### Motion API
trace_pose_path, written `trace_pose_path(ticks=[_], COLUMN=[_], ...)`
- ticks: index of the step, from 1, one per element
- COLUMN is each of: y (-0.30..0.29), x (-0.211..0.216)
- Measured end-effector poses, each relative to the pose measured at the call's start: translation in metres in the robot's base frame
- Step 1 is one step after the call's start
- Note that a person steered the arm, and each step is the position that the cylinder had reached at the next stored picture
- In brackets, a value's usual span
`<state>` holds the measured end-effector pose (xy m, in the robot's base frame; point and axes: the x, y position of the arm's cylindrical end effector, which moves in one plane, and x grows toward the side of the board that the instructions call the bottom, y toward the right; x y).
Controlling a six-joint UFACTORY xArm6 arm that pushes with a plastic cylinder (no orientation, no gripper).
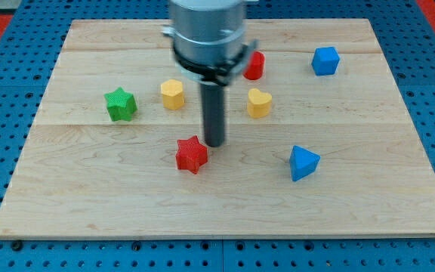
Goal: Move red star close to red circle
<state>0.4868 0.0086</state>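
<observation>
The red star (191, 155) lies on the wooden board (89, 196), a little left of centre. The red circle (254, 66) stands toward the view's top, right of centre, partly hidden by the arm's grey body. My tip (214, 143) is at the end of the dark rod, just to the upper right of the red star, very near or touching it. The red circle is well above and to the right of my tip.
A yellow heart (259, 102) sits between the star and the red circle. A yellow hexagon (172, 94) and a green star (120, 104) lie to the left. A blue cube (325, 60) is at the top right, a blue triangular block (303, 162) at the lower right.
</observation>
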Motion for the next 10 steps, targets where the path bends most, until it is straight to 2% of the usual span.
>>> trace_pose_path(ticks=[1, 2, 3, 4, 5, 6, 7, 8, 10], y=[-0.015, -0.092, -0.083, -0.037, -0.042, -0.023, -0.02, -0.017, 0.001], x=[0.057, 0.071, 0.023, 0.019, 0.071, 0.07, 0.013, -0.013, 0.02])
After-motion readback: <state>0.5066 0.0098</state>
